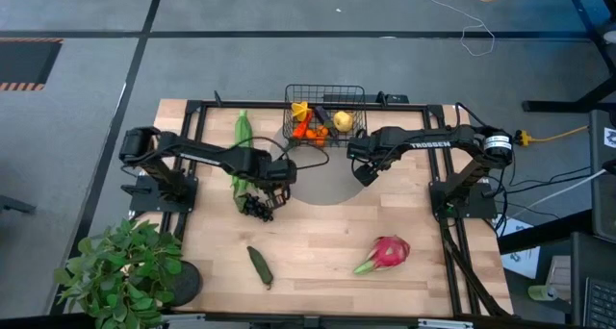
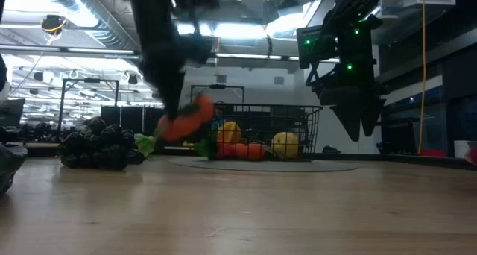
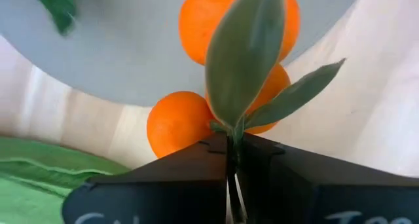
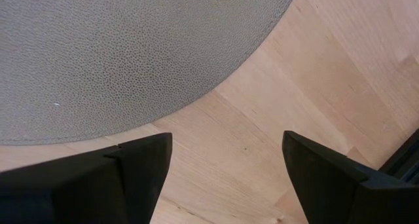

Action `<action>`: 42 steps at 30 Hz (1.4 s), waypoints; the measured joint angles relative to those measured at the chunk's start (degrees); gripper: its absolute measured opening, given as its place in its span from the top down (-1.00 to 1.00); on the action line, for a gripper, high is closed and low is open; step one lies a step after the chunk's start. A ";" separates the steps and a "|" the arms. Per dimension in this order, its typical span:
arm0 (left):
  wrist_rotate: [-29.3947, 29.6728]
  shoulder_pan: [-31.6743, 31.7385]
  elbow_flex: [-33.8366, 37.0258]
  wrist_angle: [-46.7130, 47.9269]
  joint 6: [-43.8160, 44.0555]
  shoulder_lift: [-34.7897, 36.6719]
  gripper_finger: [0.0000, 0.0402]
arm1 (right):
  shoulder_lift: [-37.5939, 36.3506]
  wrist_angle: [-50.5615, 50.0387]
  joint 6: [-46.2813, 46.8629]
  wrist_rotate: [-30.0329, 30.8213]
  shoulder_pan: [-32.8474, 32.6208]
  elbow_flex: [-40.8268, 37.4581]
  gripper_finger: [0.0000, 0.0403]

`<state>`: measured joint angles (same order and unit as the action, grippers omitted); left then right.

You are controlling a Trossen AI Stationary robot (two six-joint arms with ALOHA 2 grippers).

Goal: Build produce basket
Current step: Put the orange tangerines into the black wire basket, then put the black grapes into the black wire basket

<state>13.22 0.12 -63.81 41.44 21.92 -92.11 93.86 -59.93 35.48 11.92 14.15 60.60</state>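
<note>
The black wire basket (image 1: 324,114) stands at the table's far edge and holds a yellow fruit, orange pieces and a dark piece. My left gripper (image 1: 278,183) hangs over the left edge of a grey round mat (image 1: 327,183), shut on a small bunch of oranges (image 3: 180,122) with green leaves (image 3: 243,54). The oranges also show in the low view (image 2: 186,119). Dark grapes (image 1: 255,206) lie just nearer than the gripper, and the green corn (image 1: 242,148) lies to its left. My right gripper (image 1: 364,167) is open and empty above the mat's right edge. My left gripper pinches the orange bunch's green stem (image 3: 230,131), where the leaves join, between its two shut fingers. The fingers come from above, pointing down. The oranges hang below the fingers, lifted clear of the table.
A cucumber (image 1: 260,266) lies near the front edge, and a pink dragon fruit (image 1: 388,253) lies at the front right. A leafy potted plant (image 1: 125,266) stands at the front left corner. Bare wood lies between the mat and the front edge.
</note>
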 joint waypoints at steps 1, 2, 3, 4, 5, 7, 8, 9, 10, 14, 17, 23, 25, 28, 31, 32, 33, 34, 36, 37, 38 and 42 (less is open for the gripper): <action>0.91 -0.10 -0.65 -0.43 -0.33 0.85 0.99 | 0.00 0.04 0.00 -0.01 0.01 0.00 -0.39; 2.04 -0.13 -1.51 -1.18 -1.19 1.69 1.00 | 0.00 0.07 0.00 -0.01 0.01 0.00 -0.39; 3.23 -0.09 -2.47 -1.43 -2.14 2.44 1.00 | 0.00 0.10 0.01 -0.02 0.00 0.00 -0.39; 4.62 0.04 -3.51 -1.33 -3.31 3.10 1.00 | 0.00 0.10 0.01 -0.02 0.00 0.00 -0.39; 5.88 0.31 -4.88 -1.64 -4.68 3.46 1.00 | 0.00 0.11 0.01 -0.02 0.00 0.00 -0.39; 7.90 1.34 -8.04 -3.04 -8.12 3.64 1.00 | 0.00 0.14 0.01 -0.02 0.00 0.00 -0.39; 8.82 2.12 -9.57 -3.35 -10.05 3.72 1.00 | 0.00 0.14 0.01 -0.02 0.00 0.00 -0.39; 9.59 3.08 -11.14 -4.27 -12.43 3.78 1.00 | 0.00 0.16 0.01 -0.02 0.02 0.00 -0.39; 9.84 4.16 -12.63 -5.81 -14.82 3.75 1.00 | 0.00 0.15 0.01 -0.04 0.00 0.00 -0.39; 9.77 9.59 -17.45 -9.67 -22.69 3.36 1.00 | 0.00 0.13 0.01 -0.07 0.00 0.00 -0.39; 7.41 14.66 -19.60 -12.90 -25.95 3.36 1.00 | 0.00 0.12 0.01 -0.07 -0.09 0.00 -0.39; 0.86 22.87 -19.90 -20.76 -31.25 2.78 0.93 | 0.00 0.12 0.01 -0.09 -0.11 0.00 -0.39; -1.43 24.80 -19.88 -20.99 -31.57 2.22 0.82 | 0.00 0.13 0.01 -0.09 -0.11 0.00 -0.39; -3.58 26.39 -19.94 -21.79 -31.69 1.13 0.62 | 0.00 0.14 0.01 -0.07 -0.11 0.00 -0.39; -3.56 27.42 -19.71 -20.69 -31.37 -0.06 0.43 | 0.00 0.16 0.01 -0.09 -0.11 0.00 -0.39; -3.53 27.47 -19.73 -21.58 -31.28 -0.66 0.38 | 0.00 0.18 0.01 -0.09 -0.11 0.00 -0.39; -3.59 27.47 -19.86 -22.21 -31.13 -1.18 0.34 | 0.00 0.18 0.01 -0.09 -0.11 0.00 -0.39; -3.58 27.52 -19.86 -21.82 -30.97 -1.44 0.31 | 0.00 0.18 0.01 -0.09 -0.11 0.00 -0.39; -3.28 27.50 -19.80 -21.32 -30.01 -1.56 0.27 | 0.00 0.18 0.01 -0.07 -0.11 0.00 -0.39; -3.12 27.44 -19.80 -21.49 -30.00 -1.54 0.26 | 0.00 0.16 0.01 -0.09 -0.11 0.00 -0.39; -2.99 27.17 -19.82 -21.54 -29.99 -1.50 0.26 | 0.00 0.18 0.01 -0.09 -0.11 0.00 -0.39; -1.33 26.03 -19.78 -19.81 -29.92 -0.56 0.26 | 0.00 0.16 -0.11 -0.07 -0.11 0.00 -0.39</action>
<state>11.88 26.15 -83.59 21.63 -7.99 -92.67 93.86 -59.77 35.36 11.86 14.04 60.60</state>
